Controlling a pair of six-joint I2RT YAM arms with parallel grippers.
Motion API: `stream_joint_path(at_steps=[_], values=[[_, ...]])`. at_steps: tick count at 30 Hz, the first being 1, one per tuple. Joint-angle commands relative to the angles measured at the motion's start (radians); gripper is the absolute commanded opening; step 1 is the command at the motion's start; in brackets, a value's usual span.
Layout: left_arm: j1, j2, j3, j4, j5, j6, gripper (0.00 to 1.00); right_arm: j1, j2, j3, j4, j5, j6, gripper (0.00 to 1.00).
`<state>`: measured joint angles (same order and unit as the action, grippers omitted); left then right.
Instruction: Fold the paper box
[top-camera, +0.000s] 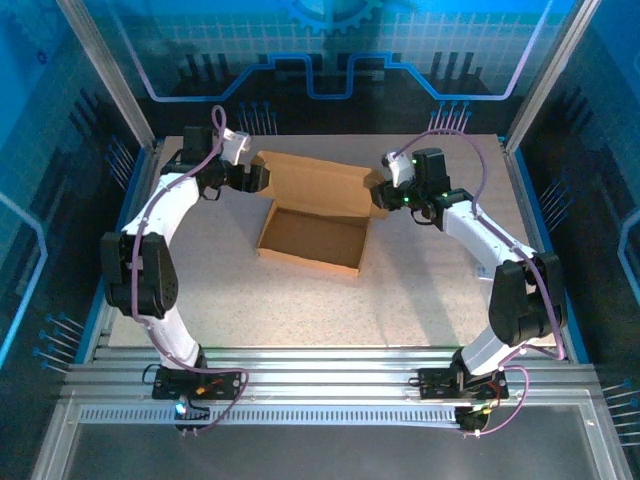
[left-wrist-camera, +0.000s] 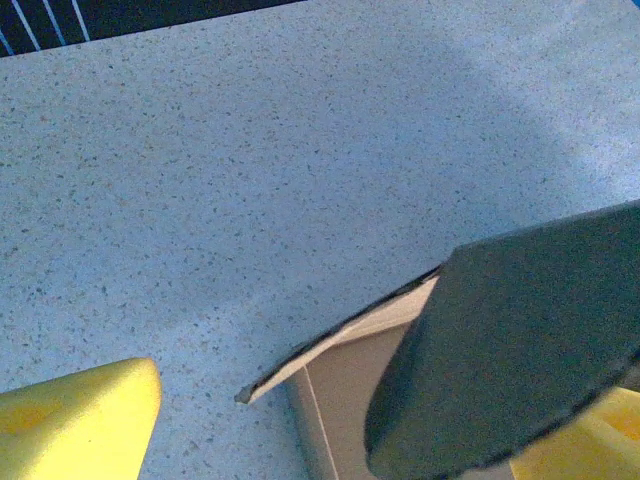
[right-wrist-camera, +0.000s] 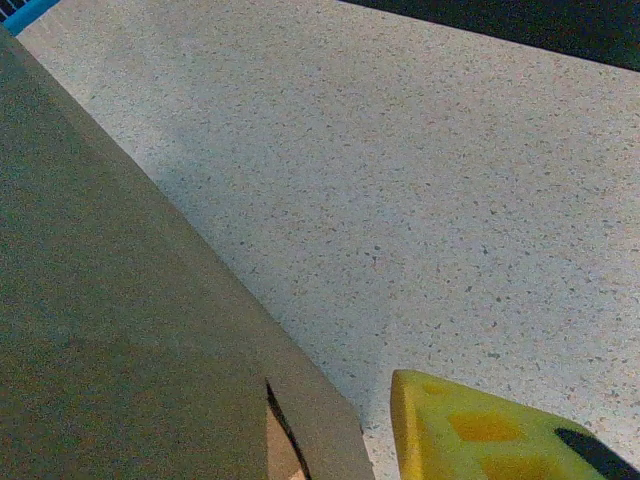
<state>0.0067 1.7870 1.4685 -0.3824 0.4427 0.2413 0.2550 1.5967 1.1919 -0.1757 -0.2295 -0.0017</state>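
Right up against the left wrist lens: a yellow fingertip (left-wrist-camera: 80, 420) low on the left, its twin peeking in at the bottom right corner, the two well apart. The thin edge of a cardboard flap (left-wrist-camera: 330, 345) runs between them. So the left gripper (top-camera: 256, 178) is gaping wide and straddling that edge, not pinching it. A dark blurred shape crowds the right of that view, too close to name.

From above, the paper box (top-camera: 312, 240) sits mid-table on the speckled tabletop (top-camera: 430, 300), an open tray with its lid panel (top-camera: 312, 183) standing up along the far side. The left gripper is at the lid's left end and the right gripper (top-camera: 384, 196) at its right end.

On the right wrist view, one yellow finger sits just beside a broad cardboard panel. The other finger is hidden behind the card, and that pincer stands part open, but I cannot tell whether it has a grip.

Now, handling. This looks like light, thin card, stiff across each panel but ready to hinge at its creases. I'd expect it to skid on that smooth top. Squeeze an edge hard and it will likely dent. The best hold, I'd say, is the lid's free edge near both corners, so it swings evenly on its crease. A pull at one end alone would probably twist it or drag the whole tray.
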Motion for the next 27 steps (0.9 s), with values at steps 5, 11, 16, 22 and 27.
stream_joint_path(at_steps=[5,11,16,22,27], values=[[0.010,0.071,0.098,-0.049,0.094,0.097,0.82,0.014,-0.005,-0.017,-0.011,-0.010,-0.012,0.34],[0.010,0.133,0.168,-0.118,0.142,0.092,0.75,0.023,-0.002,-0.009,-0.024,-0.006,-0.011,0.28],[0.009,0.141,0.188,-0.157,0.151,0.079,0.64,0.043,-0.009,-0.009,-0.033,0.051,0.002,0.27],[0.008,0.124,0.178,-0.187,0.113,0.053,0.56,0.046,-0.024,-0.027,-0.037,0.091,0.025,0.27],[-0.006,0.127,0.189,-0.217,0.106,0.052,0.46,0.047,-0.029,-0.026,-0.057,0.075,0.032,0.25]])
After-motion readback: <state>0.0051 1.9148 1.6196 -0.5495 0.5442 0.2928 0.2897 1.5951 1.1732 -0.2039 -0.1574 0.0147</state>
